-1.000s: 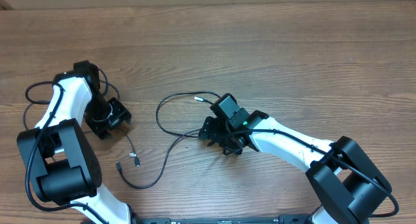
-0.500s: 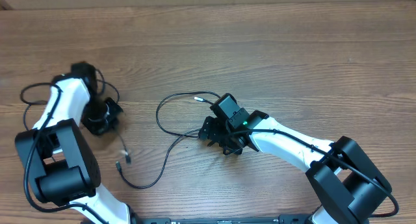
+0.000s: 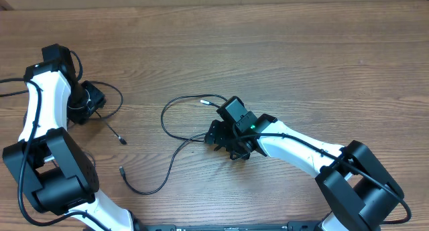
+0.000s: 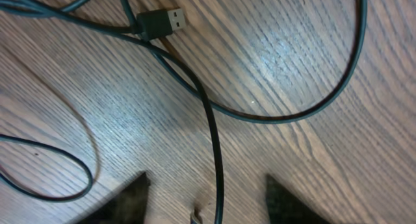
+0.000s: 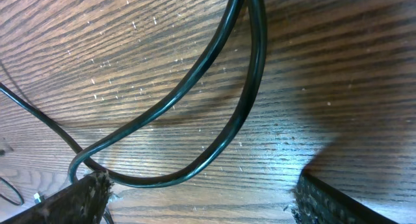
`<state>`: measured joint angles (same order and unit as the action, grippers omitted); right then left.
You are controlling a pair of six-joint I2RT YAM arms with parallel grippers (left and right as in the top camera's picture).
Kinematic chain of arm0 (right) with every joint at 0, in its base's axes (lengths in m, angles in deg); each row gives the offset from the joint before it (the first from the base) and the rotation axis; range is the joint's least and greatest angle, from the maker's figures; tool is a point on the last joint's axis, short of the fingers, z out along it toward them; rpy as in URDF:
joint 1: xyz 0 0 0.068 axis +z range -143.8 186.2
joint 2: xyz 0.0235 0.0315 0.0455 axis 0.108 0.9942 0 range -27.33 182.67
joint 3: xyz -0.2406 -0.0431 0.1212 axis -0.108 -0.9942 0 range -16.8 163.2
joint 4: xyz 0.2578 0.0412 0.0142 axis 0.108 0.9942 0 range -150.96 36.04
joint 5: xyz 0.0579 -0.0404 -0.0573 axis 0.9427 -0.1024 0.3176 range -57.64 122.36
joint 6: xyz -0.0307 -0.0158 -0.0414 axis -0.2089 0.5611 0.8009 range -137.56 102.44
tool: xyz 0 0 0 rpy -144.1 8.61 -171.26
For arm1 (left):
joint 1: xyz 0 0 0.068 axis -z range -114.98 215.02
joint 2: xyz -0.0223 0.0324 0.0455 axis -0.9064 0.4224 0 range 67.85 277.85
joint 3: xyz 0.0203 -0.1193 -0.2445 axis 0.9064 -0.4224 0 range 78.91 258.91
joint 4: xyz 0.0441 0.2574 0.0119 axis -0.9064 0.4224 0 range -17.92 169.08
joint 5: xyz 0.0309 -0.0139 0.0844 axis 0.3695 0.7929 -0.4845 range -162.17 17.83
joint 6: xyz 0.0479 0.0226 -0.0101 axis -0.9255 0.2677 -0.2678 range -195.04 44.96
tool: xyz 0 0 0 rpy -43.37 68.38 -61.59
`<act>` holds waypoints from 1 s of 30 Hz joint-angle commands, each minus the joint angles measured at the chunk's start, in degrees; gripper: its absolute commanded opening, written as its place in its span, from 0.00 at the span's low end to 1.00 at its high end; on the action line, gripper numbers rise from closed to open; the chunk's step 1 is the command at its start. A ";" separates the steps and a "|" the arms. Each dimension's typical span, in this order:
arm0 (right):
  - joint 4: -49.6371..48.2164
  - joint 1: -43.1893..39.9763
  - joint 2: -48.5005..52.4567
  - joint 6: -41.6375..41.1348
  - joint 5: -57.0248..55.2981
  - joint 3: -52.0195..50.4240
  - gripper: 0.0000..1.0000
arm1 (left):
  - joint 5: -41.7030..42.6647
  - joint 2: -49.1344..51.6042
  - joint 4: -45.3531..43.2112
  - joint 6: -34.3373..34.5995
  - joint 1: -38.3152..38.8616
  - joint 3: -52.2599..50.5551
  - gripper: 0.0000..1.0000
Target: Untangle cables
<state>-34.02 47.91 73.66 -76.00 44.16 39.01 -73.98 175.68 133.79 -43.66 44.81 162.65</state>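
Thin black cables lie on the wooden table. One short cable (image 3: 110,129) trails from my left gripper (image 3: 90,107) down to a small plug (image 3: 123,140). In the left wrist view this cable (image 4: 211,120) runs between the left gripper's (image 4: 208,201) spread fingers, which are open, and a black USB plug (image 4: 162,19) lies ahead. A second cable (image 3: 163,117) loops from a silver-tipped plug (image 3: 203,102) to my right gripper (image 3: 214,134). A third cable (image 3: 171,165) curves from there to the lower left. The right gripper (image 5: 201,201) is open, with a cable bend (image 5: 250,100) just ahead of its fingers.
Thicker black arm cables (image 3: 13,80) run off the left edge beside the left arm. The left arm's base (image 3: 150,227) stands at the lower left and the right arm's base (image 3: 358,187) at the lower right.
My left arm has swung up and to the left, dragging the short cable and its plug away from the third cable's end. The right arm and the cables by it have not moved.
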 commanded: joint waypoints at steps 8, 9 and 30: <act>0.17 0.11 0.39 0.20 -0.83 -0.31 0.90 | 1.99 0.07 1.46 -0.04 1.38 1.11 1.00; 0.17 0.11 0.39 0.20 -0.83 -0.31 0.90 | 2.05 0.07 1.46 -0.04 1.55 1.11 1.00; 0.17 0.11 0.39 0.17 -0.81 -0.31 0.93 | 1.97 0.07 1.05 -0.04 1.97 1.11 0.99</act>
<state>-34.15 47.91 73.66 -76.00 44.20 39.01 -72.40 175.68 134.86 -43.62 46.62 162.65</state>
